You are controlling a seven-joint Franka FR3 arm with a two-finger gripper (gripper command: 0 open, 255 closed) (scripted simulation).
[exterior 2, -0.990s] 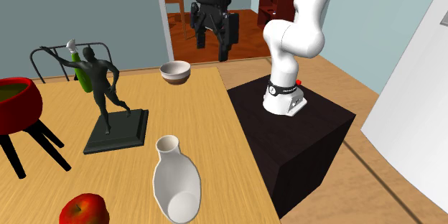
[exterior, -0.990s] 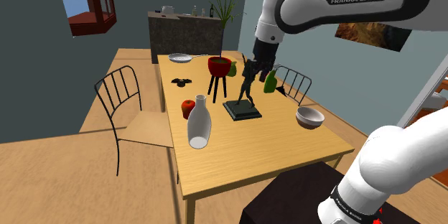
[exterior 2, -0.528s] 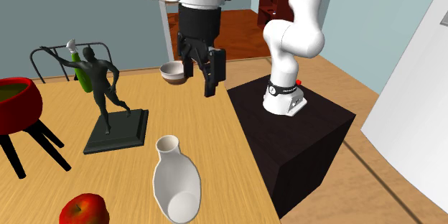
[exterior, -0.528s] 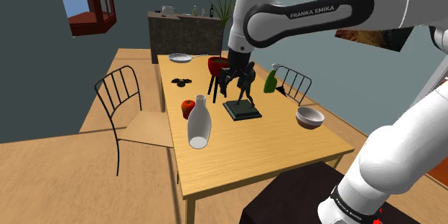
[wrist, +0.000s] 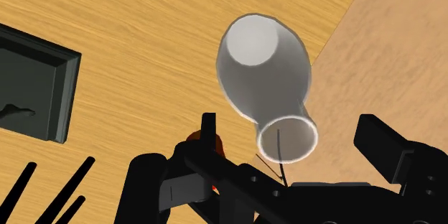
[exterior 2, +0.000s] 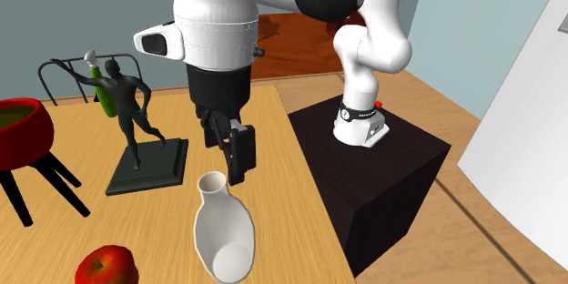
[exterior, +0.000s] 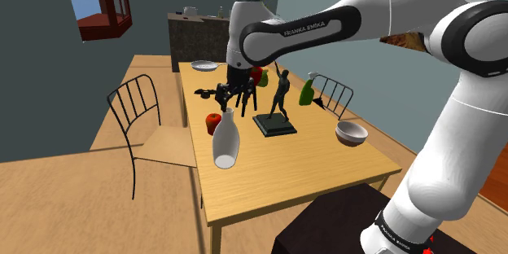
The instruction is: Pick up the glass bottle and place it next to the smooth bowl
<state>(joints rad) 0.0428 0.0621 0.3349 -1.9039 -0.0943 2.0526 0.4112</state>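
Gripper [exterior 2: 229,153] open, fingers [wrist: 388,147] spread wide and holding nothing, hanging just above the bottle's mouth. In the wrist view the rim sits between the two fingers with neither touching it. Arm [exterior: 301,28] stretched out low over the table [exterior: 277,171]. Dark statuette [exterior: 278,106] on a square base stands mid-table, between bottle and bowl. Bottle [wrist: 266,64] is drawn plain white, with a fat body and narrow neck; it looks upright with neck up, close to the table edge on the shoulder view's left. Bowl [exterior: 352,133] is well apart from it, near the opposite edge on the shoulder view's right. Red apple [exterior 2: 107,267] sits just beside the bottle. The step in hand is the approach for the grasp, nothing lifted yet. To do it well, centre the neck between the fingers first, then come straight down so both fingers pass the rim without clipping it. Close on the neck under the lip; the body looks too wide and too rounded for a sure hold. The surface is probably slick, so squeeze firmly. Any side push could tip the bottle onto the apple or off the near edge. Lift vertically, high enough to clear the statuette's raised arm on the way to the bowl.
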